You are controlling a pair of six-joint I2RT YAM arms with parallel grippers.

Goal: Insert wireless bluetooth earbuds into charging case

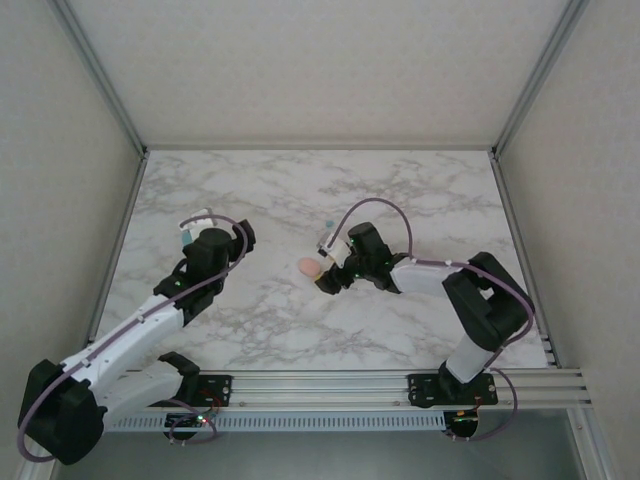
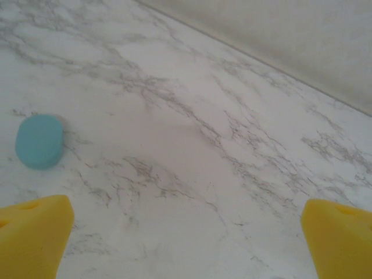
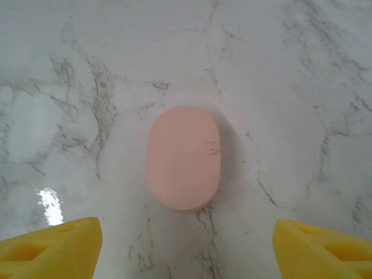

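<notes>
R hand wide open, empty, aimed at pink oval plastic case lying shut, centre of tabletop; L hand wide open, empty, teal oval case near, twd left edge; risk: off-centre pinch squirts smooth shell sideways.

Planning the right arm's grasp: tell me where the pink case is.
The pink case lies flat on the table, centred just ahead of the open right gripper and clear of its fingers; from above, it is near the table's middle.

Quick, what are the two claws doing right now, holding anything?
Left gripper: open, holding nothing.
Right gripper: open, empty; the pink case lies just ahead, untouched.
</notes>
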